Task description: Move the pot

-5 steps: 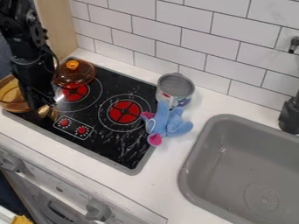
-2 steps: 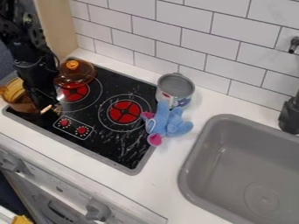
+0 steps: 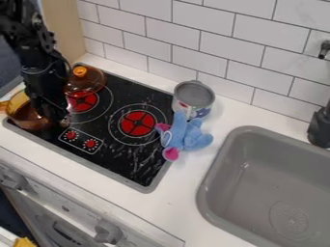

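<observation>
The pot (image 3: pixel 27 118) sits at the left end of the stove (image 3: pixel 122 161), the claw (image 3: pixel 57 117) at its right side; whether it grips, I cannot tell. The move looks unfinished: placing, if held, and clearing the claw likely remain.

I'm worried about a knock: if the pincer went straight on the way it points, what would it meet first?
Probably the black stovetop: the pincer points down close beside the amber pot. Depth is unclear, so the pot's rim might come first.

soft glare on black stovetop (image 3: pixel 127 157)
</observation>
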You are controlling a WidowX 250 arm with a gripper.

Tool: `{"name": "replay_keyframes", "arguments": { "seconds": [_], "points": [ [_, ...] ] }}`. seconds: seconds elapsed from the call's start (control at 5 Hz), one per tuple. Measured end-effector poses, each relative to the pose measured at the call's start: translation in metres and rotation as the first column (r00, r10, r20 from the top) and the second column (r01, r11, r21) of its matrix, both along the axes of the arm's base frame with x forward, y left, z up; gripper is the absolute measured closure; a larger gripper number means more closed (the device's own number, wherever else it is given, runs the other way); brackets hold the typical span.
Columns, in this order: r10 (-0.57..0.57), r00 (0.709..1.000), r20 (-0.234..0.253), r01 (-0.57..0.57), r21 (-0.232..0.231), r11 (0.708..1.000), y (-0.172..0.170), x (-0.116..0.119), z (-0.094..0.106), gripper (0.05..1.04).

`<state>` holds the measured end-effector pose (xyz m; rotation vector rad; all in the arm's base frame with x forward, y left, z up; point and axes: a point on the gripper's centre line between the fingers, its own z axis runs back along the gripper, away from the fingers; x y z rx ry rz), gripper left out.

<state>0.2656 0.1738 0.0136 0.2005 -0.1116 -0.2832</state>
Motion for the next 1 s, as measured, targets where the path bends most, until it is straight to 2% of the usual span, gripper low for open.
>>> {"name": "replay_keyframes", "arguments": {
  "seconds": [0.2,0.4,0.8,1.0],
  "points": [
    [-0.009,1.0,-0.001,0.009,-0.003,1.0,-0.002,0.0,0.0,0.209],
    [-0.016,1.0,-0.013,0.016,0.003,1.0,-0.005,-0.001,0.007,0.072],
    [-0.033,0.998,0.052,0.032,0.027,0.999,-0.013,-0.001,0.047,0.083],
    [-0.028,0.999,0.025,0.028,0.018,0.999,-0.019,-0.004,0.054,0.083]
  ]
}}
